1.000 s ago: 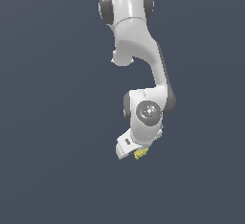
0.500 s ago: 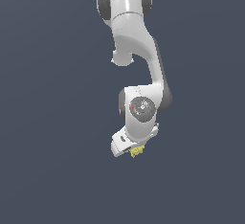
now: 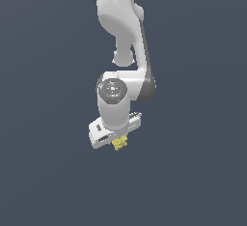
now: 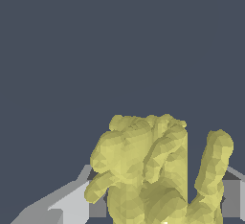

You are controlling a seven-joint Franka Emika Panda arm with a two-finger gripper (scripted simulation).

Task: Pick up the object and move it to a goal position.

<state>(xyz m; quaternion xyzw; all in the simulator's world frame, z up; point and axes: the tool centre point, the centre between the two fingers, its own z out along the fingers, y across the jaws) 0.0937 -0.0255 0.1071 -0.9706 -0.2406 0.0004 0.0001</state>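
Swinging toward the exterior view's left since the earlier frames, the arm [image 3: 123,41] now hangs more squarely over its load, and the object [image 3: 120,143] rides along under the wrist rather than staying behind.

Nearest the wrist camera, the object [image 4: 153,170] fills the lower part of the picture: a pale-yellow lump, knobbly and faceted all over, roughly blocky, with one separate finger-like lobe standing off to the side. Grey and white finger pads [image 4: 72,204] flank it on both sides, pressed close against it, so the gripper [image 3: 117,141] reads as clamped on the object, not merely beside it.

Farther out, the exterior view shows the gripper's flat white body tilted, with the small yellow chunk poking out beneath it, far smaller than the hand that carries it. Above sits the round grey-capped wrist joint [image 3: 112,90], then smooth, glossy white links curving up out of frame.

No table edge, corner or surface shows in either view; the backdrop is a plain dark slate field, so the object's place can only be given as between the fingers, held in the air.

Judged from this, the pick-up is done and the carry is under way. No goal marker is visible, so how much travel remains cannot be told.
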